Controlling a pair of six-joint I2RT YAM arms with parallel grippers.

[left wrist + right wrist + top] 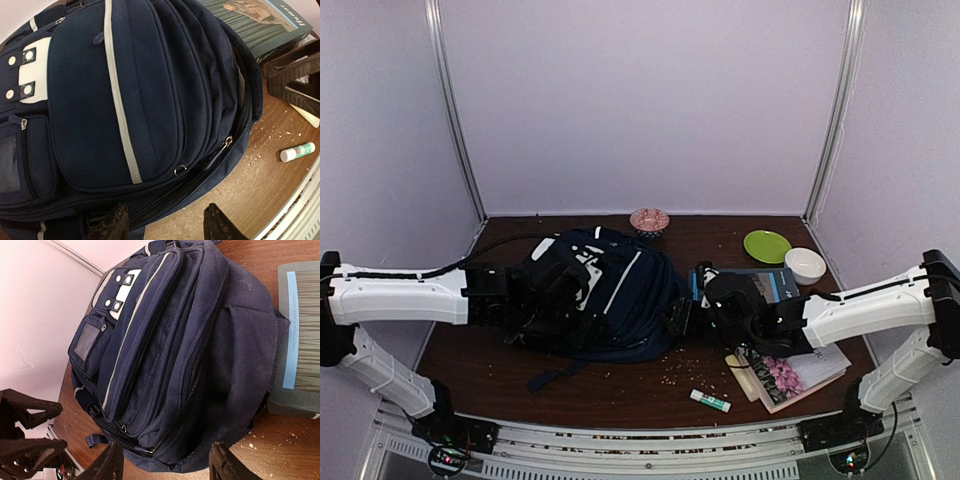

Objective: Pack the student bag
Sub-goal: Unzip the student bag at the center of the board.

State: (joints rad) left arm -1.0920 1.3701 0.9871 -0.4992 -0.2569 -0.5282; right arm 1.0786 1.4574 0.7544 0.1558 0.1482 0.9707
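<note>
While the overhead view sets the student bag (605, 295) lying flat in the middle of the brown table (620, 385), between the two arms, only the wrist cameras show the fingers clearly. From the left wrist, the left gripper (167, 226) has its dark fingers spread wide over the bag's lower edge, clamping nothing. From the right wrist, the right gripper (167, 465) is likewise parted, with the bag's rounded edge just beyond its tips and nothing held.

The overhead view alone shows a green plate (767, 245), a white bowl (805, 264) and a pink dish (649, 220) near the back, plus a flowered booklet (790, 375) under the right arm. The left wrist view gives the teal-covered book (260, 22) touching the bag's far side, and a glue stick (297, 151) among scattered crumbs.
</note>
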